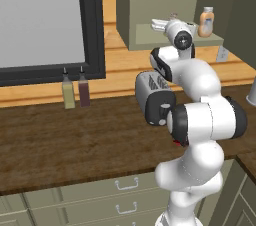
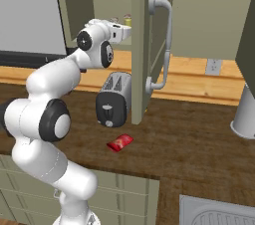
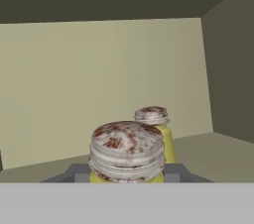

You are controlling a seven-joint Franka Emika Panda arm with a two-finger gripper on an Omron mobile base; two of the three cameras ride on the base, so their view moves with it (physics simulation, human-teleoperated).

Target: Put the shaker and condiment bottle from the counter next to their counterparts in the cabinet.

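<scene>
**Shaker held at the cabinet shelf while the red bottle lies on the surface**

Your hand is raised into the open cabinet, level with its pale green shelf. In the hand view, the two fingers sit tight against either side of the shaker, clamped on its tan-yellow body just under the pale, rust-speckled top. Just behind it and slightly to the right in that view stands the second shaker, with a similar speckled cap and a yellow body, close to the cabinet's back wall. You can also see that second shaker from the right base view, just past the hand and beside the edge of the open cabinet door.

From the left base view, the peach-orange bottle with a whitish cap stands upright on the shelf, to the right of the hand.

The condiment bottle lies on its side on the dark wood surface, in front of the toaster and apart from it. Its yellow label marks are too small to read.

Two tall nozzle bottles, one olive and one brown, stand side by side near the window frame. No writing on any item is legible.
</scene>
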